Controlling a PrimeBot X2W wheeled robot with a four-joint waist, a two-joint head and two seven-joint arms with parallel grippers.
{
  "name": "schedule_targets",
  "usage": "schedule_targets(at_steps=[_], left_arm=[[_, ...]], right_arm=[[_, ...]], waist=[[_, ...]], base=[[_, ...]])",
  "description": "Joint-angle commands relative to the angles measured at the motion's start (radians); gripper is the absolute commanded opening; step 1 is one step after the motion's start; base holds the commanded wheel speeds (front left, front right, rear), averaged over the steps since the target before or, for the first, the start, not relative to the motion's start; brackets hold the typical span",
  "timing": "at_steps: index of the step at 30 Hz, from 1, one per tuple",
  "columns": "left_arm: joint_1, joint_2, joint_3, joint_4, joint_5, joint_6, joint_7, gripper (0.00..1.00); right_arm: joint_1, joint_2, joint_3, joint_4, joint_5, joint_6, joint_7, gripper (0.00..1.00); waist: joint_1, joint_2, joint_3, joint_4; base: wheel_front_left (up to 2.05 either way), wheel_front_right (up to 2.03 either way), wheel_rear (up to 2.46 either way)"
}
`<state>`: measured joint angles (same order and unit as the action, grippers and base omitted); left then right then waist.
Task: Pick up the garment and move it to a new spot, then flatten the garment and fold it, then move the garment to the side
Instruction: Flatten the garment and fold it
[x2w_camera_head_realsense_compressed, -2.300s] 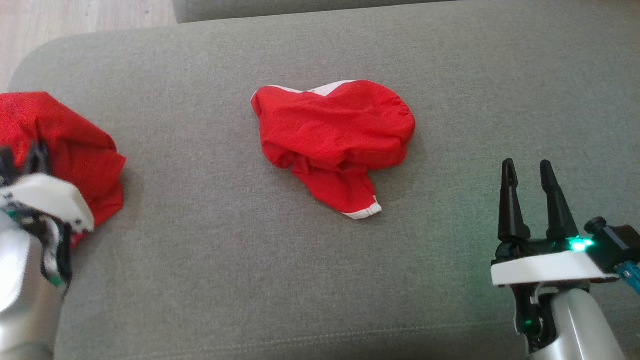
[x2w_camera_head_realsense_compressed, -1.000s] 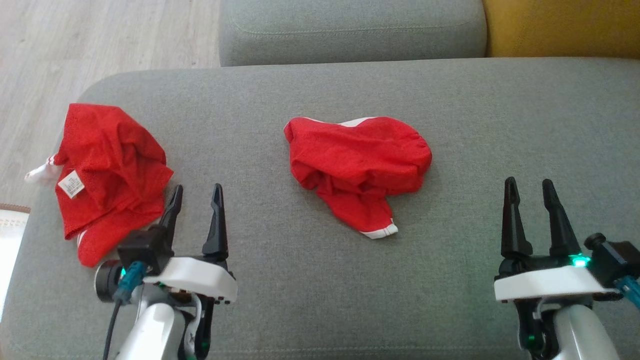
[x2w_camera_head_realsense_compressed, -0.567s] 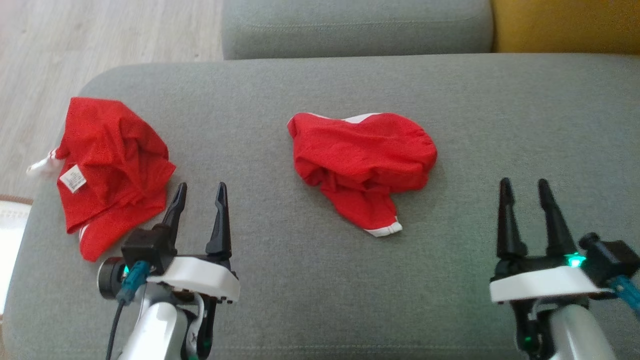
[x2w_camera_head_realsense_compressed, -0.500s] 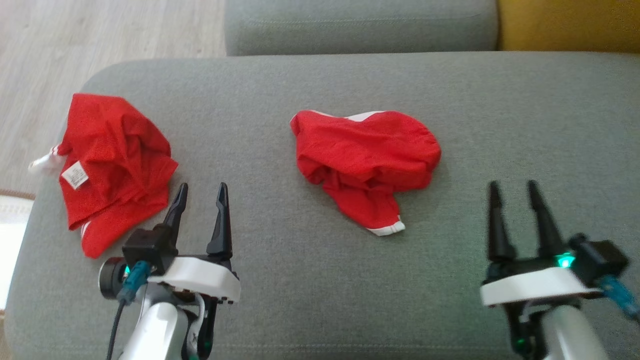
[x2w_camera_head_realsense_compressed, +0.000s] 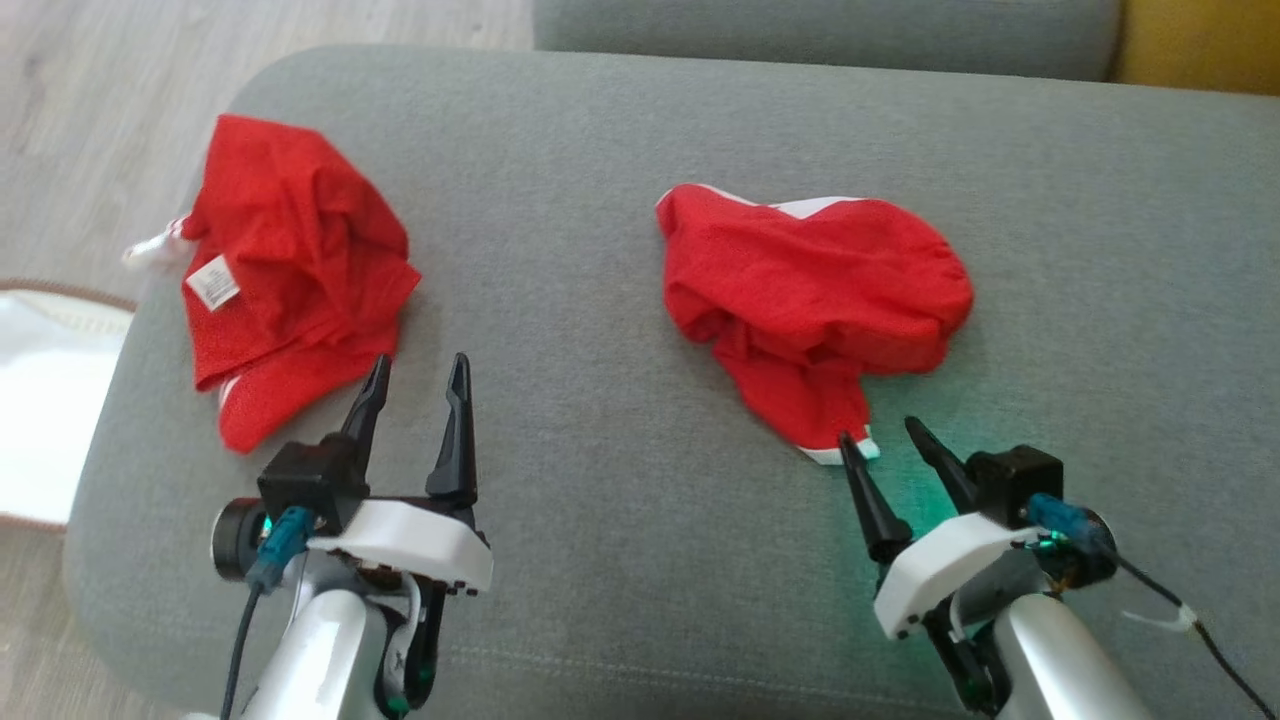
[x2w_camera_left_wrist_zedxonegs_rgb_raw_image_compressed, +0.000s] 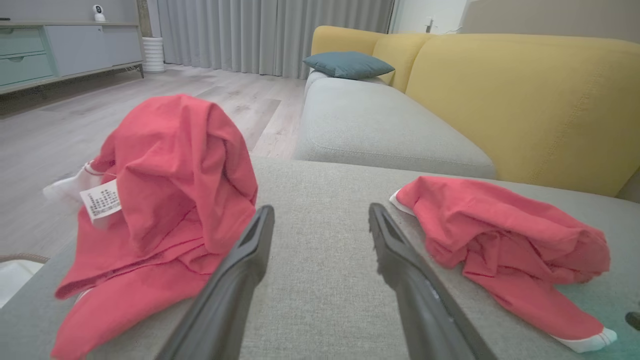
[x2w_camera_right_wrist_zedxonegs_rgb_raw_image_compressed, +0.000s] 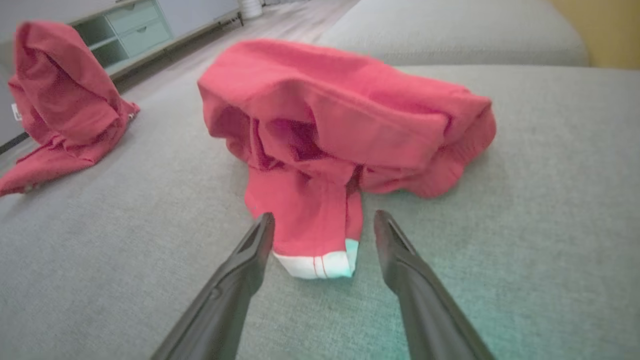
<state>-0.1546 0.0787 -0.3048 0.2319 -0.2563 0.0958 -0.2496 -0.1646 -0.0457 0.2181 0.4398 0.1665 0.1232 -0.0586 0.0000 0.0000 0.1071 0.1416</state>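
A crumpled red garment (x2w_camera_head_realsense_compressed: 815, 285) with a white-trimmed end lies in the middle of the grey sofa seat (x2w_camera_head_realsense_compressed: 600, 520). My right gripper (x2w_camera_head_realsense_compressed: 880, 435) stands open just short of that white cuff (x2w_camera_right_wrist_zedxonegs_rgb_raw_image_compressed: 315, 263), which lies between the two fingers in the right wrist view, untouched. A second red garment (x2w_camera_head_realsense_compressed: 290, 270) with a white label is heaped at the seat's left end. My left gripper (x2w_camera_head_realsense_compressed: 415, 365) is open and empty, just below and right of that heap (x2w_camera_left_wrist_zedxonegs_rgb_raw_image_compressed: 165, 200), over bare cushion.
Beyond the seat lies another grey cushion (x2w_camera_left_wrist_zedxonegs_rgb_raw_image_compressed: 370, 130) and a yellow sofa back (x2w_camera_left_wrist_zedxonegs_rgb_raw_image_compressed: 525, 95). Wooden floor (x2w_camera_head_realsense_compressed: 80, 120) runs past the seat's left edge, with a pale basket (x2w_camera_head_realsense_compressed: 45, 400) beside it. A cabinet (x2w_camera_left_wrist_zedxonegs_rgb_raw_image_compressed: 60, 50) stands across the room.
The head camera has shifted, so the whole scene sits further right and up. My right gripper has moved left and down to the middle garment's white cuff. The left gripper has moved right and opened.
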Motion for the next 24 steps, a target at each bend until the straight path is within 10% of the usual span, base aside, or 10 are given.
schedule_targets(at_steps=[1, 13, 15, 24], left_arm=[[-0.048, 0.0, 0.041, -0.027, 0.007, -0.002, -0.012, 1.0], [-0.065, -0.012, 0.069, -0.027, 0.011, -0.009, -0.012, 1.0], [-0.069, -0.013, 0.078, -0.027, 0.012, -0.01, -0.012, 1.0], [-0.068, -0.015, 0.111, -0.023, 0.023, -0.014, -0.012, 1.0]], right_arm=[[-0.049, -0.004, 0.007, 0.004, 0.009, 0.008, 0.011, 1.0], [-0.126, -0.004, 0.022, 0.177, 0.103, 0.008, 0.062, 1.0], [-0.133, -0.004, 0.039, 0.195, 0.125, 0.008, 0.077, 0.0], [-0.176, -0.004, 0.021, 0.21, 0.15, 0.008, 0.026, 0.0]], waist=[[0.0, 0.0, 0.011, 0.017], [0.0, 0.0, 0.055, 0.049], [0.0, 0.0, 0.058, 0.051], [0.0, 0.0, 0.037, 0.042]], base=[[0.0, 0.0, 0.0], [0.0, 0.0, 0.0], [0.0, 0.0, 0.0], [0.0, 0.0, 0.0]])
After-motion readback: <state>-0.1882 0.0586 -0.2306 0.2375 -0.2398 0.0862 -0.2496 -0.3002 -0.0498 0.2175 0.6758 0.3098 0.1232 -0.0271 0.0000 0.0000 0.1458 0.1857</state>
